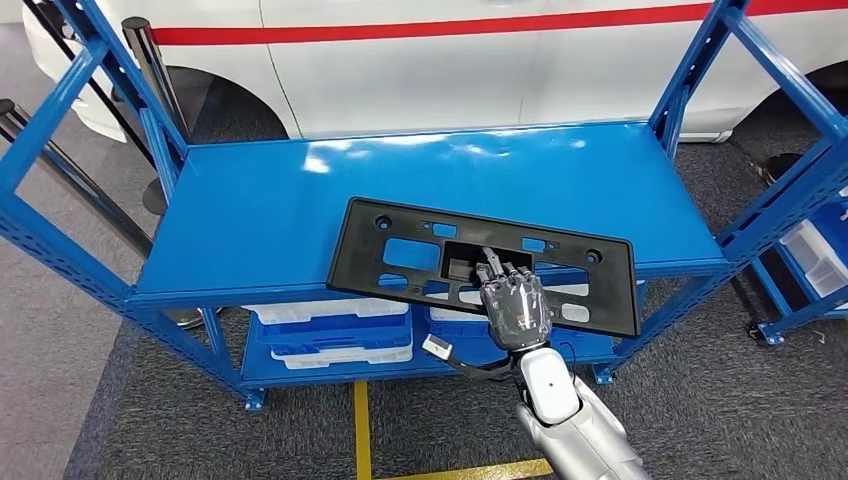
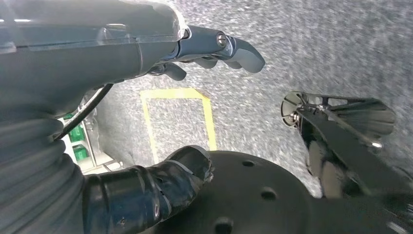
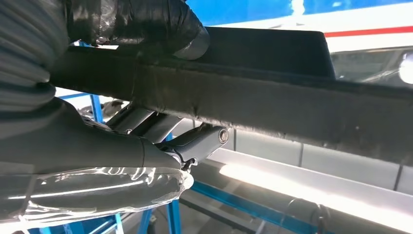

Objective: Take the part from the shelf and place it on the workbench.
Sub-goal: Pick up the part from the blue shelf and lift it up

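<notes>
A white car [image 1: 480, 60] with a red stripe stands behind a blue shelf [image 1: 250, 210], filling the top of the head view. The shelf's top deck is wide and glossy; a lower deck carries stacked blue and white trays [image 1: 330, 335]. More trays [image 1: 815, 255] sit in a second blue rack at the right edge. Grey carpet covers the floor [image 1: 700, 410], with yellow tape lines [image 1: 361, 430] running beneath the shelf's front.

The part [image 1: 400, 250], a flat black plastic panel with cut-out slots and holes, is held in the air at the front of the top deck, its near right portion hanging past the shelf's front edge. The right hand [image 1: 512, 305] grips that near edge from below and in front, fingers reaching up over the panel's face. In the right wrist view the thumb [image 3: 141, 22] presses one face of the part [image 3: 292, 97] and the darker fingers [image 3: 195, 141] close against the other, so the hand is clamped on it.

The left hand [image 2: 160, 97] hangs over the carpet, thumb [image 2: 160, 187] and fingers [image 2: 229, 46] well apart, holding nothing.
</notes>
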`<action>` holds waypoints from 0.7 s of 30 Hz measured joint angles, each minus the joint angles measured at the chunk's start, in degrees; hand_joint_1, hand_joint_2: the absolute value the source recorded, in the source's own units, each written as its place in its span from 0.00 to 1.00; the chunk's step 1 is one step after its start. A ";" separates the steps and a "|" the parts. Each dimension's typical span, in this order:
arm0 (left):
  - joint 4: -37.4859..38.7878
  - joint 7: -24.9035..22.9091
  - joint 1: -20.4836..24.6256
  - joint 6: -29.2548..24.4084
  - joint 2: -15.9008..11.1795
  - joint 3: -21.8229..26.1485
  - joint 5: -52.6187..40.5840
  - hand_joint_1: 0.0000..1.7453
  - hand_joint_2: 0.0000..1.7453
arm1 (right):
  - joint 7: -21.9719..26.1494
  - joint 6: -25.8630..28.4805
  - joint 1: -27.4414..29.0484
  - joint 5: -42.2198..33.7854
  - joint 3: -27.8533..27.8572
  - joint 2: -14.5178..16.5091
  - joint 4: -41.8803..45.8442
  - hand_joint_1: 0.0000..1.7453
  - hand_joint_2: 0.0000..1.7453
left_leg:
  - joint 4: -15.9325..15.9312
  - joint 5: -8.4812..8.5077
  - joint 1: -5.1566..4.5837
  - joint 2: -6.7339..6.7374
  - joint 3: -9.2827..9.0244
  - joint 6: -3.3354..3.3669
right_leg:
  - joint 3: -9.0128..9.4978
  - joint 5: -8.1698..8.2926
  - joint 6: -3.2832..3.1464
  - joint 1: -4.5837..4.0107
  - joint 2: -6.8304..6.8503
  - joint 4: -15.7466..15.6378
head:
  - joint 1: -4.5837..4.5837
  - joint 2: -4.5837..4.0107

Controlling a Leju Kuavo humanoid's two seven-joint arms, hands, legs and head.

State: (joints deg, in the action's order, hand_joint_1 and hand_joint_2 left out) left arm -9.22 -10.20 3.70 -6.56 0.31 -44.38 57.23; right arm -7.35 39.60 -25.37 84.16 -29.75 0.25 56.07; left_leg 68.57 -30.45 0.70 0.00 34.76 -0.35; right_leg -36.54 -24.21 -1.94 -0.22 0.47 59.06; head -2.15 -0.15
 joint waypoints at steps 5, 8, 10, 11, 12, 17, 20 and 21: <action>0.00 -0.09 0.26 0.04 0.02 -0.07 0.00 0.00 1.00 | 1.02 0.00 0.63 -0.28 0.98 0.08 1.16 1.00 1.00 | -10.26 0.21 -0.53 -0.21 -5.92 1.23 | -1.53 1.67 1.46 -0.13 0.09 0.91 | -0.09 0.00; 0.00 -0.11 0.48 0.11 0.15 -0.21 0.03 0.00 1.00 | 2.50 0.00 1.29 -1.01 1.68 0.16 1.85 1.00 1.00 | -11.06 2.14 -0.18 0.21 -4.78 2.56 | -2.75 -1.56 2.37 0.00 -0.31 3.47 | -0.17 0.00; 0.00 -0.10 0.56 0.17 0.17 -0.32 0.07 0.00 1.00 | 3.56 0.00 2.00 -1.76 2.12 0.21 2.55 1.00 1.00 | -11.06 3.39 -0.24 0.40 -3.40 3.08 | -4.46 -7.22 2.87 0.40 -0.42 9.93 | -0.23 0.00; 0.01 -0.10 0.54 0.20 0.17 -0.36 0.11 0.00 1.00 | 4.16 0.00 2.44 -2.30 2.26 0.26 2.94 1.00 1.00 | -10.97 3.96 -0.29 0.43 -2.59 3.11 | -5.10 -9.04 3.09 0.59 -0.42 13.40 | -0.22 0.00; 0.01 -0.10 0.53 0.21 0.17 -0.41 0.15 0.00 1.00 | 5.00 0.00 2.93 -3.18 2.41 0.35 3.37 1.00 1.00 | -10.83 4.49 -0.33 0.45 -1.77 3.08 | -5.16 -9.56 3.26 0.78 -0.42 15.79 | -0.23 0.00; 0.02 0.14 0.55 0.15 0.19 -0.81 0.82 0.00 1.00 | 11.67 0.00 4.82 -13.16 3.26 2.03 6.11 1.00 1.00 | -9.75 6.64 -0.46 0.44 1.67 2.01 | 5.51 -5.81 3.08 1.20 -0.51 4.18 | -0.20 0.00; 0.02 0.32 0.52 0.05 0.24 -0.91 0.99 0.00 1.00 | 13.29 0.00 5.33 -16.66 3.30 2.96 7.30 1.00 1.00 | -10.06 8.17 -0.35 0.47 2.12 0.81 | 7.59 -6.26 2.04 0.63 -0.64 -0.40 | -0.20 0.00; 0.04 0.34 0.45 0.04 0.25 -0.94 1.02 0.00 1.00 | 13.40 0.00 5.46 -16.92 3.30 3.09 7.46 1.00 1.00 | -10.09 8.34 -0.19 0.41 2.29 0.45 | 7.22 -5.67 1.53 0.62 -0.54 -0.65 | -0.22 0.00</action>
State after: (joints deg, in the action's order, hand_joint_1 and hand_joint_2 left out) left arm -9.18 -9.86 4.15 -6.52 0.56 -45.32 58.25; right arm 6.05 39.60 -19.91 67.24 -26.45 3.34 63.54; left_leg 58.48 -22.11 0.52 0.41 37.04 0.09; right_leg -29.32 -29.88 -0.40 0.40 -0.07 58.40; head -2.38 -0.15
